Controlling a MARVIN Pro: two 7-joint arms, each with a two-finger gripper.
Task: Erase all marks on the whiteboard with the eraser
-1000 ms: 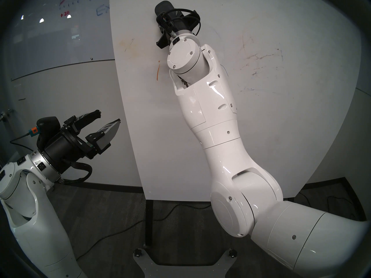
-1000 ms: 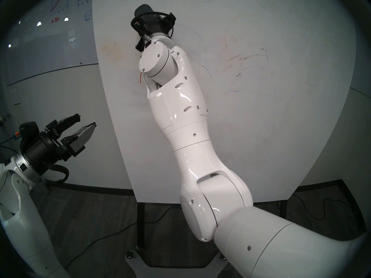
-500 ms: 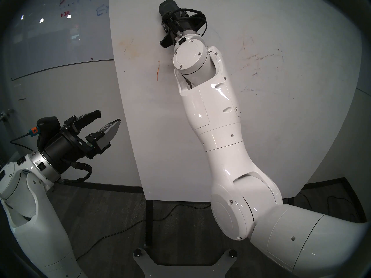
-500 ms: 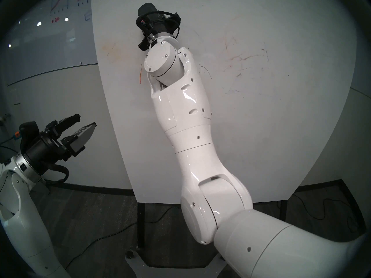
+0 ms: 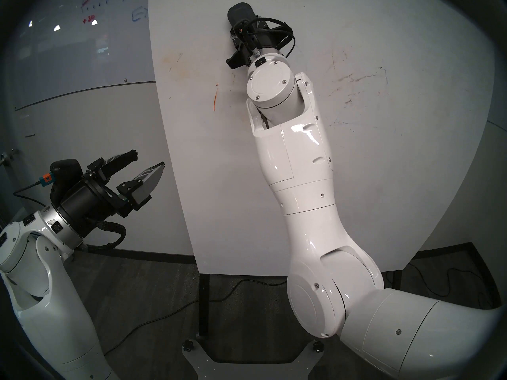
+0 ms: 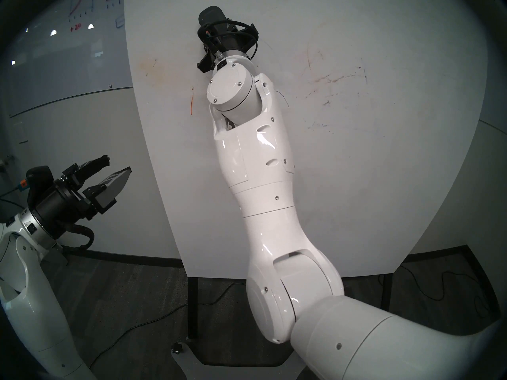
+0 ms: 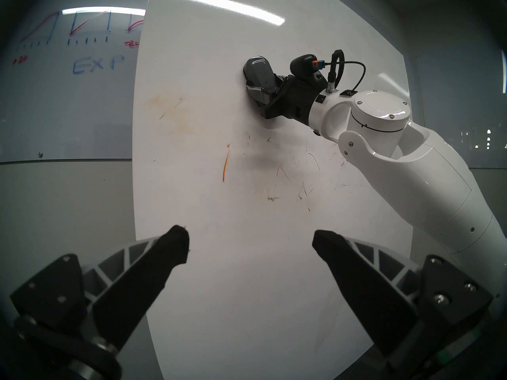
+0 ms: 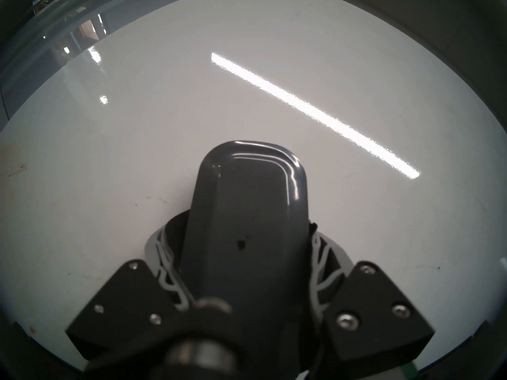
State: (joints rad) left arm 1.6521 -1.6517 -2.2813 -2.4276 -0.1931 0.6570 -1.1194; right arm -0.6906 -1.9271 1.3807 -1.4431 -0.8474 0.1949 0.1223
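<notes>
The whiteboard stands upright in front of me. One thin orange stroke with a dot above it shows on its upper left part, also in the left wrist view; no other orange marks show. My right gripper is shut on the dark grey eraser and presses it flat on the board near the top, up and to the right of the stroke. The right wrist view shows the eraser between the fingers. My left gripper is open and empty, low beside the board's left edge.
Faint grey-brown scratches and smudges mark the board's right and upper left parts. A glass wall board with graph scribbles is behind at the left. Black legs, a grey base and floor cables lie below.
My right arm has slid the eraser to the right along the board's upper part, away from the orange stroke. The left arm has not moved.
</notes>
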